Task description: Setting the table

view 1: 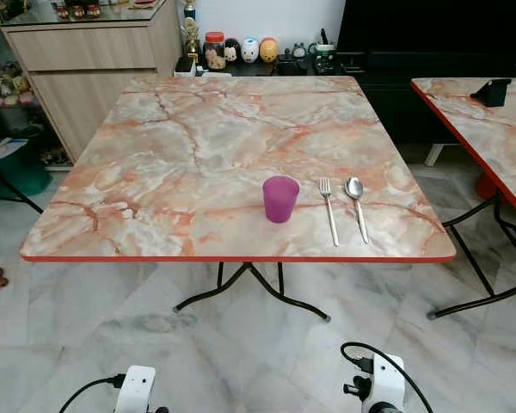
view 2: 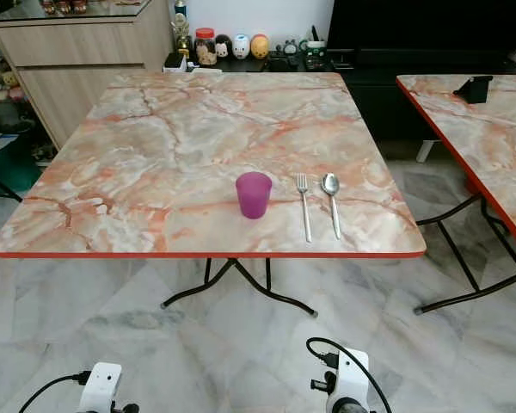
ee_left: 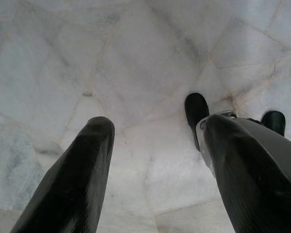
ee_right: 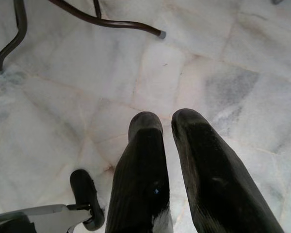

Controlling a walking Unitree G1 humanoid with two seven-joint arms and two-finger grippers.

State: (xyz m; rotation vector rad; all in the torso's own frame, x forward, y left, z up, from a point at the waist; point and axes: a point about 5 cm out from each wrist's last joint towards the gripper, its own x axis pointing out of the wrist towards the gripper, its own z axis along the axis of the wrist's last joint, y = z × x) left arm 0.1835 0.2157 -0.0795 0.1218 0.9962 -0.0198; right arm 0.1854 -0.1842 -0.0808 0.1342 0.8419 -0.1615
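Marble table (view 1: 172, 163): purple cup (view 1: 280, 199), fork (view 1: 328, 209), spoon (view 1: 357, 205).

Both arms hang low; left pincer (ee_left: 153, 131) spread, right pincer (ee_right: 167, 121) nearly closed.

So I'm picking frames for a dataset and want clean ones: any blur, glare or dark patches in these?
Eye views: sharp and evenly lit, with soft sheen on the table; cup, fork and spoon read crisply. Left wrist view: left claw looms soft-focus over the pale floor. Right wrist view: right claw is dark with little detail, floor clear.
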